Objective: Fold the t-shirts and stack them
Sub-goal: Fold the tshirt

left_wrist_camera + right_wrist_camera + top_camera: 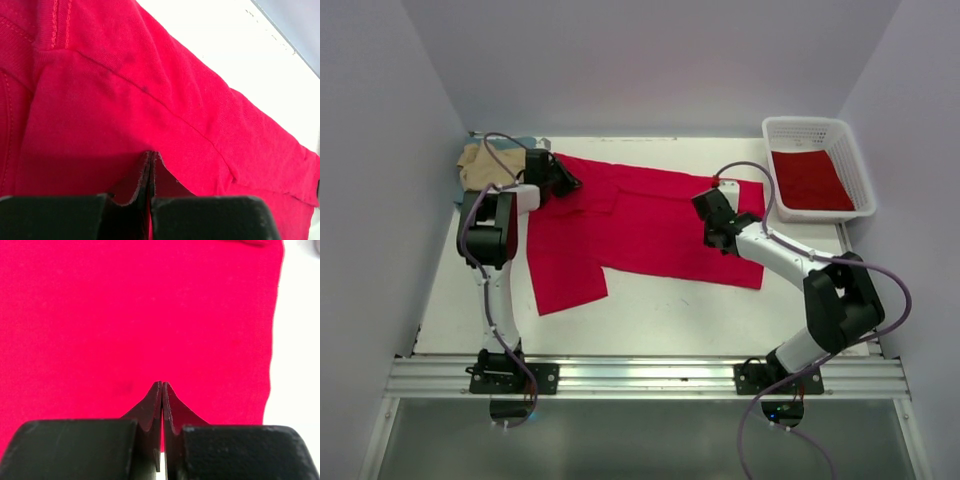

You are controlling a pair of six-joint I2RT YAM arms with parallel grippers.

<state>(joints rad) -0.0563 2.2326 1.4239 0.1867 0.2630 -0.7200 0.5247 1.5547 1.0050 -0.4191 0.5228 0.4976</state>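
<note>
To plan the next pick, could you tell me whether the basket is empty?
Not empty: a red shirt lies inside the basket, covering most of its floor.

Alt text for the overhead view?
A red t-shirt lies spread on the white table, the left gripper at its left end, the right gripper near its right edge. A white basket far right holds red cloth.

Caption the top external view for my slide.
Left arm and right arm, jaws shut, over a red t-shirt spread on the table; more red cloth in the basket.
</note>
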